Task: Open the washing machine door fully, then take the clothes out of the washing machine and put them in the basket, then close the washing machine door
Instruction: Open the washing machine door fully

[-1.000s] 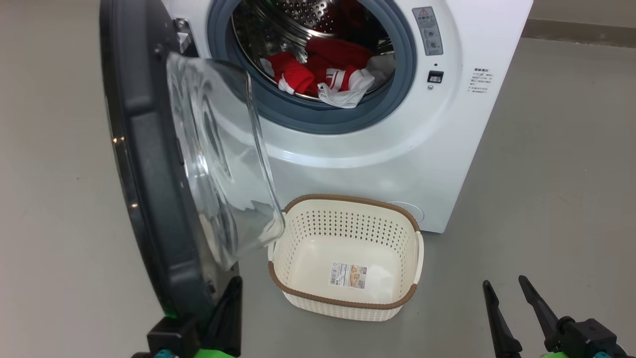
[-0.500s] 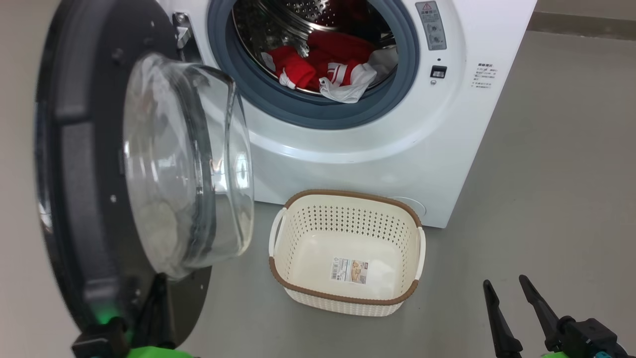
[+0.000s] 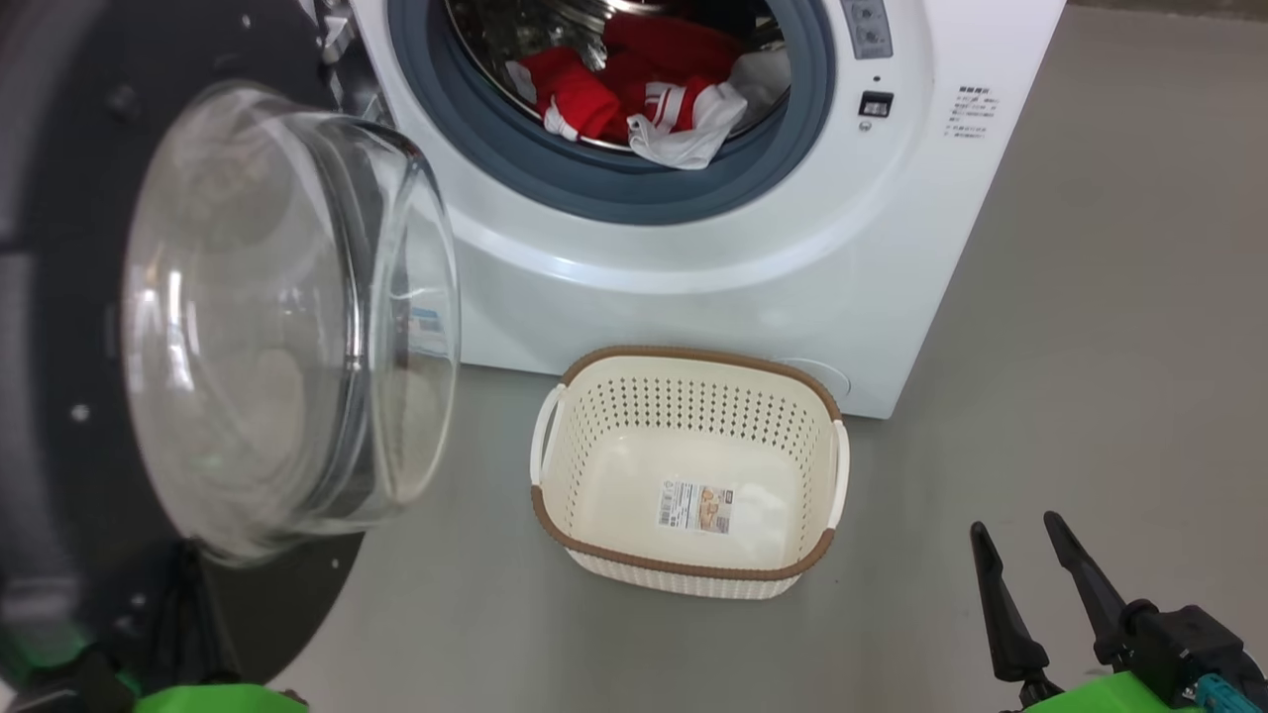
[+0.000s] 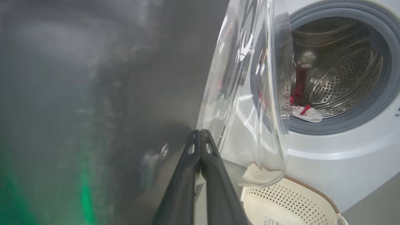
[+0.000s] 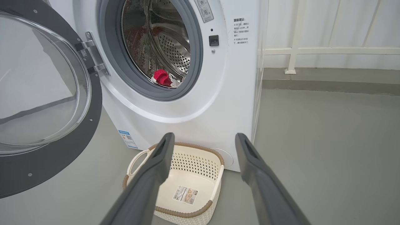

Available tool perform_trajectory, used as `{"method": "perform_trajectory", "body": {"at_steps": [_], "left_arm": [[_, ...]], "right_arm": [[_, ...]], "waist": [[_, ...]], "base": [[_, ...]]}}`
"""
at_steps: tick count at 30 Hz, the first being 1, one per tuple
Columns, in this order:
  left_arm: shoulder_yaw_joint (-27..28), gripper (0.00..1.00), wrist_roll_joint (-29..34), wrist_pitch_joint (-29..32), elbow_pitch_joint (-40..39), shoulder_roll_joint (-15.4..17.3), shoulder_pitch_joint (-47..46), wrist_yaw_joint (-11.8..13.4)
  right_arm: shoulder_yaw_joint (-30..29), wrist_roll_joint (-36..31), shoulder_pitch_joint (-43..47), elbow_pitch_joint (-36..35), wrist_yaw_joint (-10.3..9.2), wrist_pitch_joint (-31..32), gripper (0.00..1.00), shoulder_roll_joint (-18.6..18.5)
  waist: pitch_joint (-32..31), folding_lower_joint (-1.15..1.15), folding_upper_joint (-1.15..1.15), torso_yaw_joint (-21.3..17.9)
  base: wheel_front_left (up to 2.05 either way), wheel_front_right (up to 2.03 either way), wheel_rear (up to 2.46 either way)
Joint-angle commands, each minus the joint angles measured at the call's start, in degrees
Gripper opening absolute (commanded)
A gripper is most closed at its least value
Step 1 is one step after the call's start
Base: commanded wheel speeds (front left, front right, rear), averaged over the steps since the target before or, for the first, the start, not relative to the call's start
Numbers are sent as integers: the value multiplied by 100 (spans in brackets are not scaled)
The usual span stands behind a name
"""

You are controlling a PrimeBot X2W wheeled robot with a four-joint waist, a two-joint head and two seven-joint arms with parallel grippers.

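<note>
Grey floor [image 3: 1090, 297], perforated cream basket [image 3: 684, 355], glossy door [image 3: 59, 297]; left gripper [image 4: 200, 132] pinched, right gripper [image 5: 203, 139] spread, both empty

Door [image 3: 248, 317] blurred, cut off L; machine [image 3: 693, 277] top cropped.

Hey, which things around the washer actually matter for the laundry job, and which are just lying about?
For the job: washing machine door, washing machine, clothes, basket.
Just there: white railing, floor.
</note>
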Motion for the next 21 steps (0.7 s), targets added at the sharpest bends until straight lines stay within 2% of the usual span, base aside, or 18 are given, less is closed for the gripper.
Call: {"method": "perform_trajectory", "body": {"at_steps": [1,9,21], "left_arm": [[437,0,-48,-80,-33,230,-243,48],[1082,0,-98,-118,116,133,-585,-137],[2273,0,395,-121,412,-102,-1023,-563]], "right_arm": [[110,-48,-225,-169,20,-37,100,-76],[64,-97,-376,-250,20,-37,100,-171],[47,-71,-543,-314,20,-37,100,-349]], "waist": [[118,0,0,5],[462,0,0,53],[790,0,0,119]], "base": [[0,0,0],[0,0,0],[0,0,0]]}}
